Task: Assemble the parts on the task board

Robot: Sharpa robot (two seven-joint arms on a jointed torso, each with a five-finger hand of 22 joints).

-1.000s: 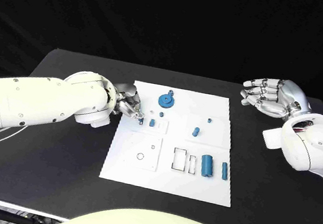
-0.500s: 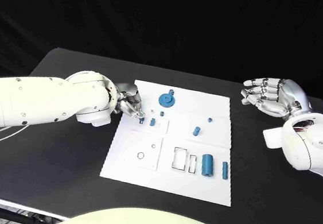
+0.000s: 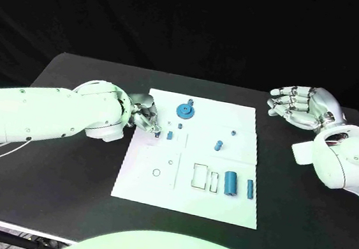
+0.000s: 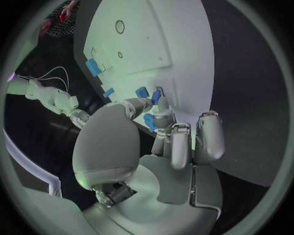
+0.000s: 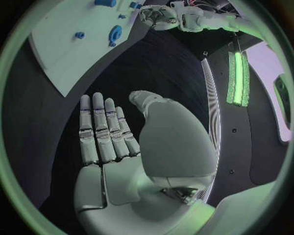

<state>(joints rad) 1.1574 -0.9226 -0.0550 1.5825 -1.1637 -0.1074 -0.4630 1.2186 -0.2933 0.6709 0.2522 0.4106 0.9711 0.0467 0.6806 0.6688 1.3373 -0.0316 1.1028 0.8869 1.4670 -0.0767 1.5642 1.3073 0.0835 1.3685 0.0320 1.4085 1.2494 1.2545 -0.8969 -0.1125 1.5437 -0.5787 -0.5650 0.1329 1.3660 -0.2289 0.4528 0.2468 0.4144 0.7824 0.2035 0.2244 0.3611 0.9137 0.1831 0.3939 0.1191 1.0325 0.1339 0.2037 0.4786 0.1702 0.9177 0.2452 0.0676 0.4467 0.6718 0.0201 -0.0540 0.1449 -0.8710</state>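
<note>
Matt white task board (image 3: 237,118) (plastic-looking)

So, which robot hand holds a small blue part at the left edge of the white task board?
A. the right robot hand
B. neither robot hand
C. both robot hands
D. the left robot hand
D: the left robot hand pinches a small blue part at the task board's left edge, while the right robot hand hangs over the black table, off the board, with nothing in it.

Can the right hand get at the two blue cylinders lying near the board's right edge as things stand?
Probably yes. The right hand holds nothing and hovers off the task board's far right corner; nothing lies between it and the blue cylinders, and the left hand works across the board.
</note>
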